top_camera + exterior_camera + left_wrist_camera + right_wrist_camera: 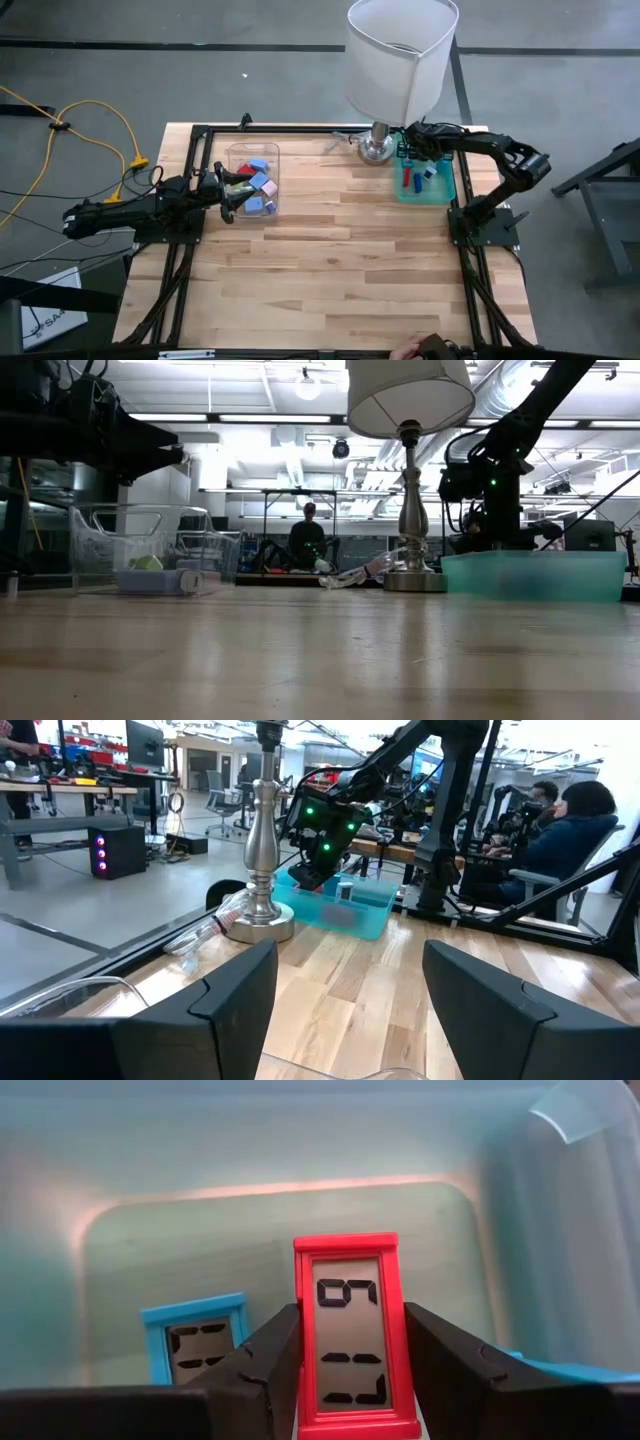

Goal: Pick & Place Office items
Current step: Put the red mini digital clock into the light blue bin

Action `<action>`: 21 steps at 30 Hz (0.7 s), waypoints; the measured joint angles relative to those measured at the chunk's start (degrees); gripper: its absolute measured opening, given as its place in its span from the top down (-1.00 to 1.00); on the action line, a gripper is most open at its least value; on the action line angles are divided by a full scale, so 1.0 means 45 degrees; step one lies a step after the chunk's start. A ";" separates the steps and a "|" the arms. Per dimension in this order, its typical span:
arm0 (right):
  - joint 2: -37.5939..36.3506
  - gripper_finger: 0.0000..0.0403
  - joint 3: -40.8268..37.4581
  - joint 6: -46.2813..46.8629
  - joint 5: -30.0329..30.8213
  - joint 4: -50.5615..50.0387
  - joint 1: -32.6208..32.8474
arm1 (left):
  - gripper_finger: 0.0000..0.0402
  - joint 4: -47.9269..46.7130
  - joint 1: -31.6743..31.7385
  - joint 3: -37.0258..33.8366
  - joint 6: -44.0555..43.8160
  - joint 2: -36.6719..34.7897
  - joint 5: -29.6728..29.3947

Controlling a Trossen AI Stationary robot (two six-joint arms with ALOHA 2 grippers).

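Inside the teal bin (441,192) near the counter's (340,260) far right corner, we see the right claw (345,1370) clamping a red clock (349,1335). Our left claw (345,985) hangs open, empty, over the clear bin (236,155) of office items (258,186).

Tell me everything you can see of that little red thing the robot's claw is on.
The red piece is a small flat plastic frame around a grey display showing dark blocky digits, like a tiny clock. It sits between the right gripper's two dark fingers, which press on its sides, inside the teal bin beside the lamp. A blue-framed piece lies next to it.
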 joint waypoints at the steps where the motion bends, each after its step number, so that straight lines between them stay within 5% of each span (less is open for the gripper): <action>1: 0.0000 0.27 0.0000 0.0000 -0.0002 -0.0001 0.0000 | -0.21 0.0000 -0.0005 0.0000 0.0000 0.0000 0.0000; 21: 0.0000 0.27 0.0000 -0.0044 -0.0151 -0.0010 0.0000 | -0.21 0.0002 0.0000 -0.0002 0.0000 0.0000 -0.0002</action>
